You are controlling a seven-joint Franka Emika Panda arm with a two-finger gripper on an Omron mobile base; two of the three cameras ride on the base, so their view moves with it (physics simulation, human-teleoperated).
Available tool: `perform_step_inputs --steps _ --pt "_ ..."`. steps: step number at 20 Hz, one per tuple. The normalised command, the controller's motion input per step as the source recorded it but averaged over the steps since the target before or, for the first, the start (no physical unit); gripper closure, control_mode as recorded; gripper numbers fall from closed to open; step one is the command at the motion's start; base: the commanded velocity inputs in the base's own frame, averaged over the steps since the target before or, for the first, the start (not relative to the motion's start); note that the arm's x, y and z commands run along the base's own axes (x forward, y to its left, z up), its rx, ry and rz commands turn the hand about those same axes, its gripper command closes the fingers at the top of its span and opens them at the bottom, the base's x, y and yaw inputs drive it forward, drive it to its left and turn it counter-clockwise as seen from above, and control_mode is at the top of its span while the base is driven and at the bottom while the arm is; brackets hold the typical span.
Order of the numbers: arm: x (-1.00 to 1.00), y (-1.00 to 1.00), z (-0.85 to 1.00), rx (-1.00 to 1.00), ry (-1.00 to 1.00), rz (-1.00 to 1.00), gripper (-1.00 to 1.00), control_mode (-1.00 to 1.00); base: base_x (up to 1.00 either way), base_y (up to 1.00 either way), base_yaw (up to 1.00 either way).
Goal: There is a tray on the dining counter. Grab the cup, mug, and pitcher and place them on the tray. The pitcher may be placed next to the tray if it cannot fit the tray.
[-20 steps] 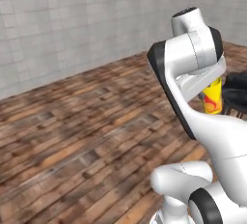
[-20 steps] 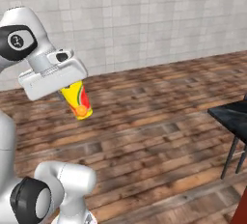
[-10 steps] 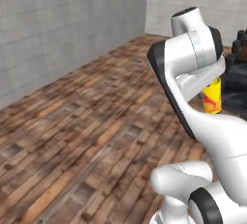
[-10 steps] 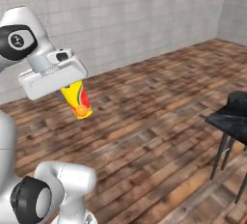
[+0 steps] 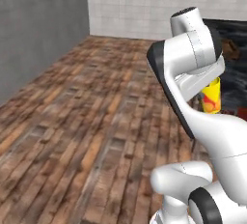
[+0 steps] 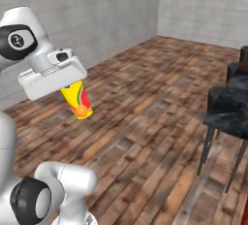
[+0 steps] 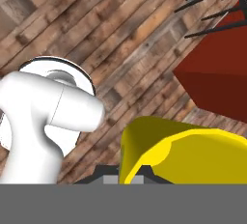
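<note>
Left base view: the arm rises from the lower right and folds forward at head height, its white body covering most of the hand. Below it the yellow cup hangs in the air, its right side with the red-orange mark clear of the arm. At the right edge a black table is cut off by the frame.

Right base view: the hand juts out from the left, pointing down and a little forward. It is closed on the cup, which tilts, its top hidden in the hand, held well above the wood floor. Dark stools stand at the right edge, partly cut off.

Hand view: the cup's yellow side fills the lower right, very close and cropped; the fingers are hard to make out. A red block lies beyond, unclear.
</note>
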Motion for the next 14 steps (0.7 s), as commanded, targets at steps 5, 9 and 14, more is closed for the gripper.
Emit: perform_step_inputs --steps 5,9,14 --pt "0.0 0.0 0.0 0.0 0.0 0.0 1.0 1.0 0.67 0.54 -0.51" --pt "0.0 0.0 0.0 0.0 0.0 0.0 1.0 1.0 0.65 0.56 -0.48" --pt "0.0 0.0 0.0 0.0 0.0 0.0 1.0 1.0 0.74 0.57 -0.38"
